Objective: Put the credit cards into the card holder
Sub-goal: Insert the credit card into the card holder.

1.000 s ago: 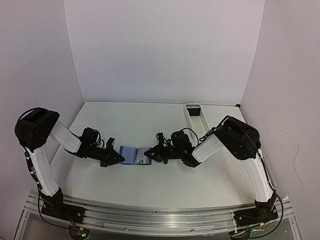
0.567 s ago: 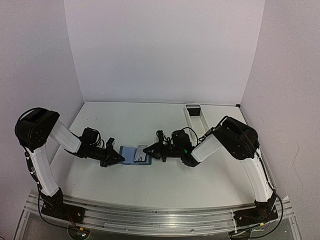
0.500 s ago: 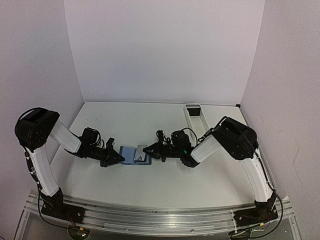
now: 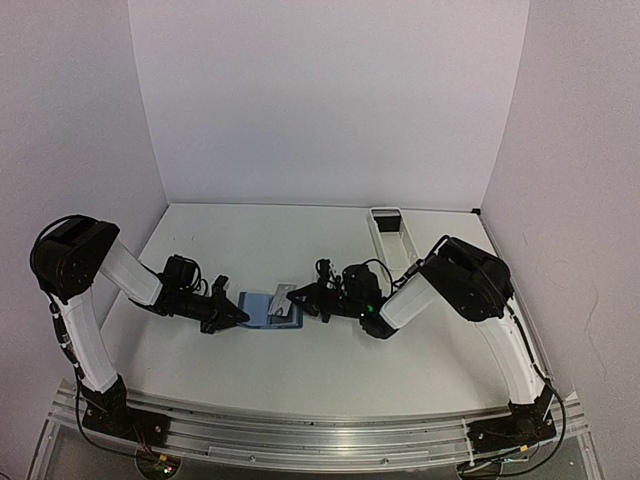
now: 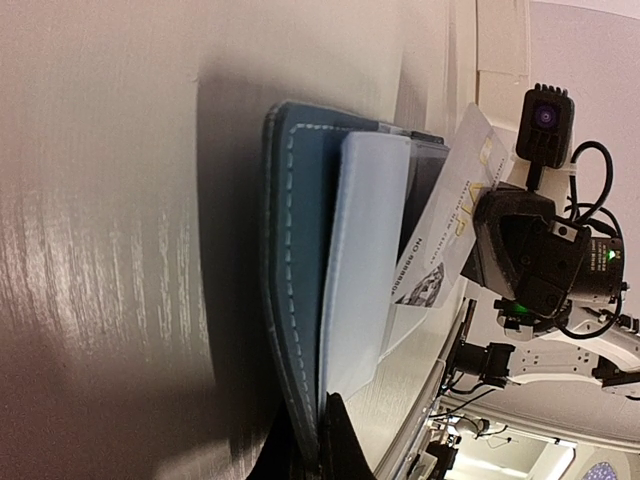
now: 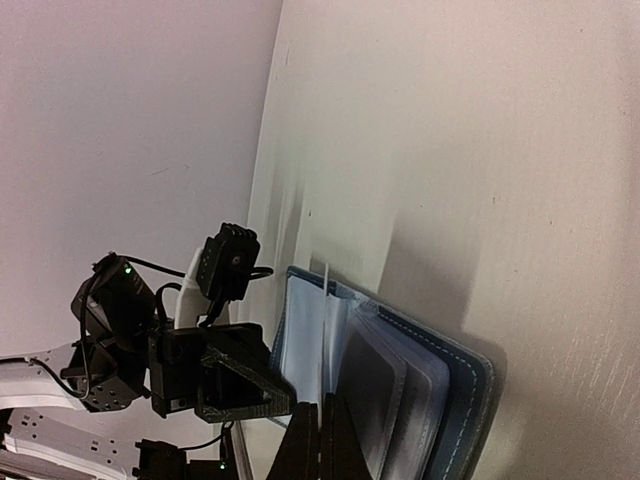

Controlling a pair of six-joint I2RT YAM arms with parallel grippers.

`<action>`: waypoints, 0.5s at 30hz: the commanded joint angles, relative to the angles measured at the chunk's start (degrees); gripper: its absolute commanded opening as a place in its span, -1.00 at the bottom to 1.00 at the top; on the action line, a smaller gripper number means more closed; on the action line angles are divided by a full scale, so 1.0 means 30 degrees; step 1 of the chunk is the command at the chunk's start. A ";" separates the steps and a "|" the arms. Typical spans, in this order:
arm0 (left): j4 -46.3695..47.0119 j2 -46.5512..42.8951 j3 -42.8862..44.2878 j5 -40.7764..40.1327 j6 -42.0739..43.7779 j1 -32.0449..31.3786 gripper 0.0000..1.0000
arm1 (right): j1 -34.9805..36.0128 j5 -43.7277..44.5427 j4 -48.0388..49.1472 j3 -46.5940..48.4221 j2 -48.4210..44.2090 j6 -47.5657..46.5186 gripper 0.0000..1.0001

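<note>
The blue card holder (image 4: 262, 309) lies open on the table between both arms. My left gripper (image 4: 242, 318) is shut on its near edge, with the cover pinched between the fingertips (image 5: 320, 440). My right gripper (image 4: 298, 299) is shut on a pale printed credit card (image 5: 448, 225). The card stands tilted on edge, its lower end among the light blue pages (image 5: 365, 260). In the right wrist view this card (image 6: 325, 335) shows edge-on above the jaws of the right gripper (image 6: 320, 415). Dark cards sit in the clear sleeves (image 6: 375, 385) of the card holder (image 6: 470, 385).
A long white tray (image 4: 388, 229) stands at the back right, near the wall. The left gripper's body (image 6: 235, 385) sits close beside the holder, facing my right gripper. White walls close in the table at the back and on both sides.
My right gripper has carried the card slightly toward the back and tipped it more upright over the open holder. The left gripper and the holder have stayed put.
</note>
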 commanded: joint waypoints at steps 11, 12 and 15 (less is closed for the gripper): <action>-0.0408 0.0418 -0.0130 -0.1258 -0.0183 0.0096 -1.00 | 0.0110 0.0623 0.2119 -0.0121 -0.0528 0.0128 -1.00; -0.0408 0.0428 -0.0130 -0.1266 -0.0187 0.0101 -1.00 | 0.0182 0.0692 0.2027 -0.0083 -0.0389 0.0147 -1.00; -0.0437 0.0447 -0.0101 -0.1259 -0.0159 0.0101 -1.00 | 0.0540 0.1280 0.1096 0.0195 0.0066 -0.0328 -1.00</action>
